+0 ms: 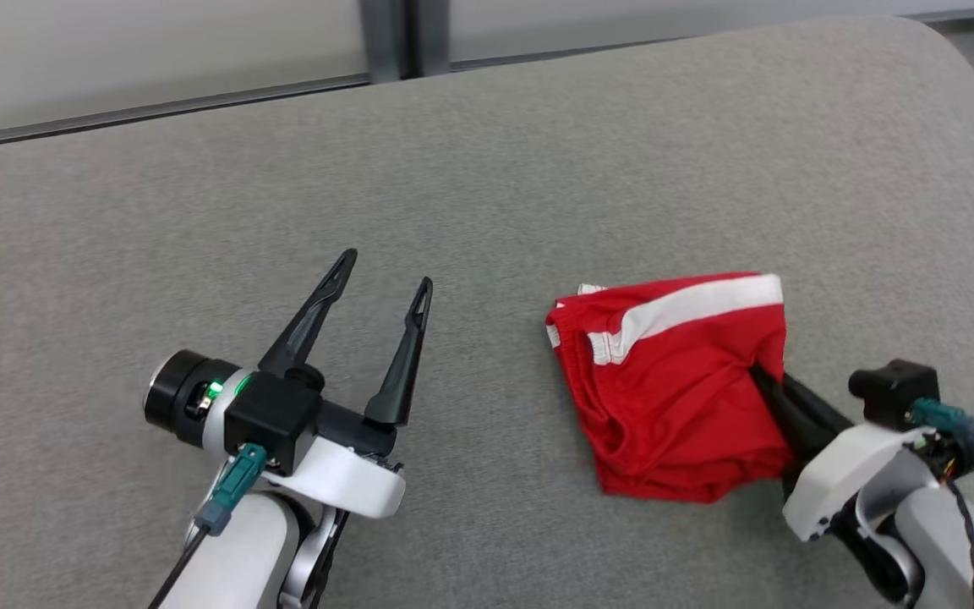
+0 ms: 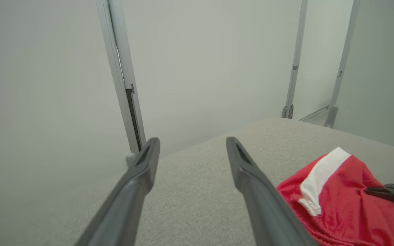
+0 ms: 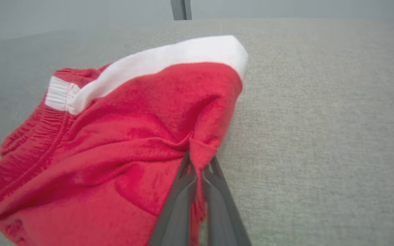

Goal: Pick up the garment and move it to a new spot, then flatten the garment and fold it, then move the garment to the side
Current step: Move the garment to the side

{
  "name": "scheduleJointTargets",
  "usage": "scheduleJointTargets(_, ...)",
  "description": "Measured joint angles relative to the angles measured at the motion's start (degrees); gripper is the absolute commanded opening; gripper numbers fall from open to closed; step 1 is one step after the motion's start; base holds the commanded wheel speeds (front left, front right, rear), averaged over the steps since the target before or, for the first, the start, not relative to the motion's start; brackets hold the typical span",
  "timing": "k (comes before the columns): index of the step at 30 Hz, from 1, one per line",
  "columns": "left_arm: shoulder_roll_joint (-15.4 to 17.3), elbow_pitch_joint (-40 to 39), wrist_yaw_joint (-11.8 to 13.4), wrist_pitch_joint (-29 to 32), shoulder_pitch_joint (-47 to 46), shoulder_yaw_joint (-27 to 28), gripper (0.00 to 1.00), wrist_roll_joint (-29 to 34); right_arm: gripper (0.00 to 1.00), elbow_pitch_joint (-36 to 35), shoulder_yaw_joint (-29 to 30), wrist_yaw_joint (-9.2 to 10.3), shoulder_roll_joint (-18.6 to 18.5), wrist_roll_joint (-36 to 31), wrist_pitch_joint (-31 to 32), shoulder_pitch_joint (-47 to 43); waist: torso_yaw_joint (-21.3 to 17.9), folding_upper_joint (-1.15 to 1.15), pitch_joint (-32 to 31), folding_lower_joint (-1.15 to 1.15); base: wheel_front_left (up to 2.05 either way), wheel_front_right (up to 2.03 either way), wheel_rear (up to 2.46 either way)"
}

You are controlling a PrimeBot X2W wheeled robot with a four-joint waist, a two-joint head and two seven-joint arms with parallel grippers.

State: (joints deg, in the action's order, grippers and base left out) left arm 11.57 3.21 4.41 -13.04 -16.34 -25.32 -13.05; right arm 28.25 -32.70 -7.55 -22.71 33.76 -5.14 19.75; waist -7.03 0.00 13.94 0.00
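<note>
Red soft-knit garment (image 1: 673, 389), white side stripe, gathered elastic waistband, lies folded into compact packet on grey felt-like table (image 1: 487, 152), right of centre. Right gripper (image 3: 199, 162): jaws pinched together on small fold at garment's right edge. Left gripper (image 1: 388, 268): jaws spread wide, holding nothing, well apart to garment's left.

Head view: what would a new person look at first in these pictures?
The bright red garment with its white stripe jumps out first, lying folded into a compact packet on the right side of the grey surface. Next comes the right gripper, shut on a fold at the garment's edge. The left gripper sits apart on the left, fingers spread open and holding nothing.
</note>
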Motion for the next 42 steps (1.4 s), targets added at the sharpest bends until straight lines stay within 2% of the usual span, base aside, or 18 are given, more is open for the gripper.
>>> scheduleJointTargets(6, 0.59, -3.99, -1.93, 3.23, -4.93, -2.67, 1.0, 2.15, 0.0, 4.81, -1.59, 0.0, -4.6, 1.7, -2.21, 11.32, -6.17, 0.0, 5.25, 0.0, 0.0, 0.0, 0.0)
scheduleJointTargets(9, 0.59, -5.37, -2.46, 4.32, -7.21, -3.61, 1.0, 2.94, 0.0, 8.68, -1.12, 0.0, -7.66, 2.38, -3.72, 16.31, -7.09, 0.0, 8.33, 0.0, 0.0, 0.0, 0.0)
scheduleJointTargets(16, 0.29, -8.31, -3.43, 5.28, -12.39, -4.75, 1.0, 4.46, 0.0, 18.64, 1.93, 0.0, -14.63, 3.43, -6.08, 25.99, -6.19, 0.0, 14.85, 0.0, 0.0, 0.0, 0.0)
scheduleJointTargets(20, 0.26, -9.99, -3.59, 5.48, -15.03, -4.98, 1.0, 5.25, 0.0, 23.9, 4.15, 0.0, -17.41, 3.23, -8.13, 31.41, -4.35, 0.0, 19.2, 0.0, 0.0, 0.0, 0.0)
scheduleJointTargets(23, 0.45, -10.69, -3.59, 5.75, -16.18, -5.09, 1.0, 5.98, 0.0, 26.8, 5.69, 0.0, -17.9, 3.03, -8.95, 34.18, -3.31, 0.0, 21.59, 0.0, 0.0, 0.0, 0.0)
scheduleJointTargets(24, 0.57, -10.77, -3.59, 5.81, -16.55, -5.12, 1.0, 6.1, 0.26, 27.8, 6.25, 0.0, -17.69, 3.07, -9.03, 34.88, -3.02, 0.0, 22.34, 0.0, 0.0, 0.0, 0.0)
scheduleJointTargets(25, 0.67, -10.74, -3.59, 5.8, -16.88, -5.11, 1.0, 6.14, 0.44, 28.97, 6.6, 0.0, -17.46, 2.93, -9.18, 35.54, -2.75, 0.0, 23.01, 0.0, 0.0, 0.0, 0.0)
scheduleJointTargets(26, 0.73, -10.73, -3.59, 5.79, -17.02, -5.12, 1.0, 6.27, 0.44, 30.2, 7.02, 0.0, -17.22, 2.85, -9.32, 35.9, -2.47, 0.0, 23.57, 0.0, 0.0, 0.0, 0.0)
scheduleJointTargets(27, 0.8, -10.72, -3.59, 5.77, -17.06, -5.13, 1.0, 6.42, 0.96, 31.36, 7.61, 0.0, -16.94, 2.53, -9.48, 36.22, -2.21, 0.0, 23.99, 0.0, 0.0, 0.0, 0.0)
scheduleJointTargets(28, 0.86, -10.63, -3.59, 5.69, -17.07, -5.17, 1.0, 6.44, 1.0, 32.38, 8.28, 0.0, -16.7, 2.25, -9.51, 36.6, -1.96, 0.0, 24.26, 0.0, 0.0, 0.0, 0.0)
scheduleJointTargets(30, 0.96, -10.26, -3.56, 5.43, -17.07, -5.21, 1.0, 6.44, 1.0, 33.73, 9.76, 0.0, -16.28, 1.81, -9.62, 36.88, -1.69, 0.0, 24.16, 0.0, 0.0, 0.0, 0.0)
scheduleJointTargets(33, 0.99, -9.6, -3.33, 5.04, -16.86, -5.2, 1.0, 6.19, 1.0, 32.14, 13.68, 0.0, -15.57, 1.31, -9.8, 36.16, -1.8, 0.0, 22.99, 0.0, 0.0, 0.0, 0.0)
scheduleJointTargets(36, 1.1, -8.73, -2.8, 4.56, -15.65, -5.05, 1.0, 5.71, 1.0, 28.15, 18.76, 0.0, -14.23, 0.24, -9.82, 32.18, -2.09, 0.0, 21.23, 0.0, 0.0, 0.0, 0.0)
scheduleJointTargets(42, 1.8, -6.89, -0.84, 4.13, -10.87, -3.53, 1.0, 3.23, 1.0, 16.25, 27.51, 0.0, -8.24, -3.94, -9.91, 21.08, -3.31, 0.0, 16.56, 0.0, 0.0, 0.0, 0.0)
